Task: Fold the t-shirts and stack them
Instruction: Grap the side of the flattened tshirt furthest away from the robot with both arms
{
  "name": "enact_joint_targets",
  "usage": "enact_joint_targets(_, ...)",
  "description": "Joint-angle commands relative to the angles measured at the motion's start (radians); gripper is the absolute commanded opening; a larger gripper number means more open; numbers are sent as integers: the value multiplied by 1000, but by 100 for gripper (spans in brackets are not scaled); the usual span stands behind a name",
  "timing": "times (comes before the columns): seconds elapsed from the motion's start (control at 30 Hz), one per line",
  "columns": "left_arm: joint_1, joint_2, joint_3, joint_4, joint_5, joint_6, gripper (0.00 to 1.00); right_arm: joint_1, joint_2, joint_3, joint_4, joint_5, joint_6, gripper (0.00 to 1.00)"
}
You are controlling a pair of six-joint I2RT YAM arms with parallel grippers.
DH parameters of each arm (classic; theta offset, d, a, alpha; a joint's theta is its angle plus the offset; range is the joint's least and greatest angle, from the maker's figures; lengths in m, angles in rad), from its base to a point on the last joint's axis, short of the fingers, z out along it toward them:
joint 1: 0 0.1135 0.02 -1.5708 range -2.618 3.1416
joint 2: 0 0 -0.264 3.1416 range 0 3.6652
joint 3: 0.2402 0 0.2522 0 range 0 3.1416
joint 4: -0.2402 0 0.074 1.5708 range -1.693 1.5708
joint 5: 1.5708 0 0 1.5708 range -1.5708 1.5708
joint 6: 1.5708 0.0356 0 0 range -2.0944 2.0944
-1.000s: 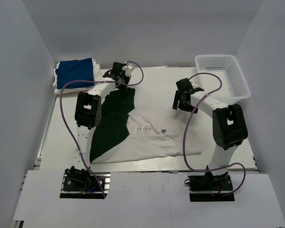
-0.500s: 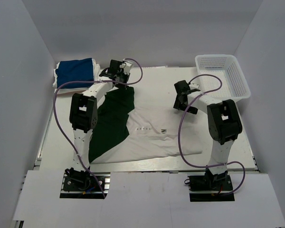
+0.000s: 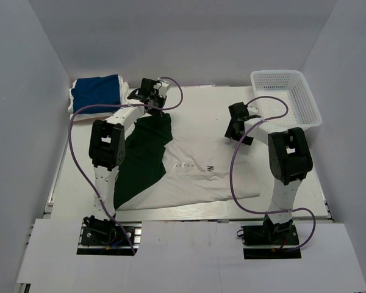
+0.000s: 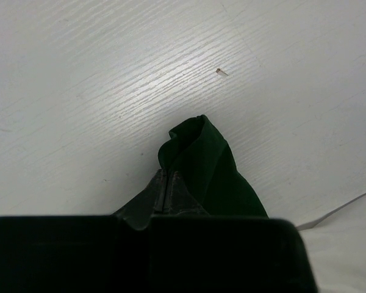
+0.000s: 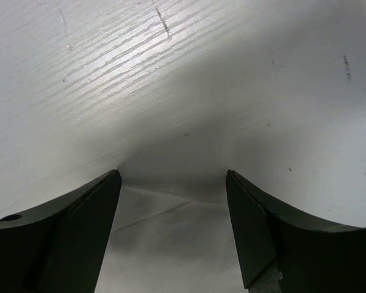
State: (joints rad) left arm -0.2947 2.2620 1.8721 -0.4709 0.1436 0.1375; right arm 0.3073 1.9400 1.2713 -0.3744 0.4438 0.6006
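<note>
A white t-shirt (image 3: 201,168) lies spread on the table, with a dark green t-shirt (image 3: 143,152) lying over its left part. My left gripper (image 3: 154,108) is shut on the far corner of the green t-shirt (image 4: 198,155), a little above the table. My right gripper (image 3: 236,131) is open over the white shirt's far right edge (image 5: 171,238), one finger on each side of the cloth. A folded royal blue t-shirt (image 3: 96,93) lies on a white folded cloth at the far left corner.
A white plastic mesh basket (image 3: 287,97) stands at the far right. White walls close in the table (image 3: 201,101) on three sides. Purple cables loop over both arms.
My right gripper has moved a little further away and to the right, to the white shirt's far edge. My left gripper has held its place on the green cloth.
</note>
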Motion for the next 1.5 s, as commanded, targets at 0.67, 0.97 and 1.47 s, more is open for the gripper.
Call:
enact_joint_targets(0.67, -17, -527, -444, 163, -55, -145, 0, -2, -199, -132, 109, -59, -99, 0)
enact_joint_targets(0.97, -17, -584, -495, 153, -38, -176, 0, -1, -221, -132, 97, -228, -274, 43)
enact_joint_targets(1.47, -17, -530, -456, 114, -53, -157, 0, -31, -110, -159, 134, -238, -478, 62)
